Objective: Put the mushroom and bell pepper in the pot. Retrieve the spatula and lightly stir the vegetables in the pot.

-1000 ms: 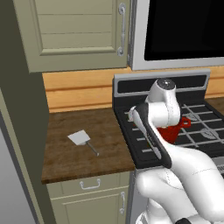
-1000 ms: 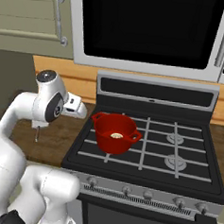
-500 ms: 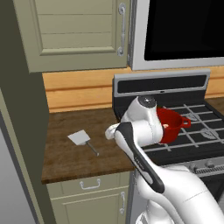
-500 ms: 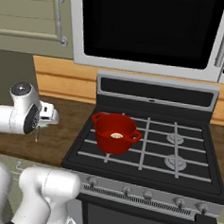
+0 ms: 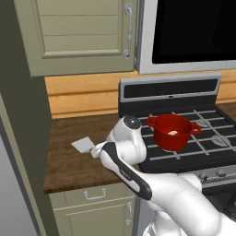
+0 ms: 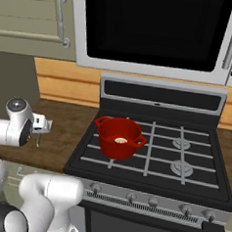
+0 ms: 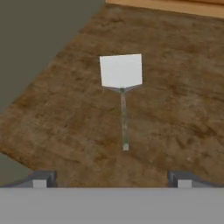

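The spatula (image 7: 123, 83) lies flat on the brown wooden counter (image 7: 183, 109), its squarish white blade (image 5: 83, 144) pointing away from my hand and its thin grey handle (image 7: 124, 122) pointing toward it. My gripper (image 7: 111, 180) hovers above the handle's end, open, with its fingertips (image 7: 41, 179) wide apart and nothing between them. The glossy red pot (image 6: 119, 136) stands on the stove's front left burner. The pale mushroom (image 6: 120, 140) rests inside it. The bell pepper cannot be made out against the pot's red inside.
The black stove (image 6: 183, 167) with its grates lies right of the counter. A tall cabinet side (image 5: 18, 138) bounds the counter on the left. Upper cabinets (image 5: 83, 37) and a microwave (image 6: 158, 27) hang above. A drawer (image 5: 97, 196) sits under the counter's front edge.
The arm has swung left, from beside the pot on the stove to over the counter above the spatula. The gripper has stayed open.
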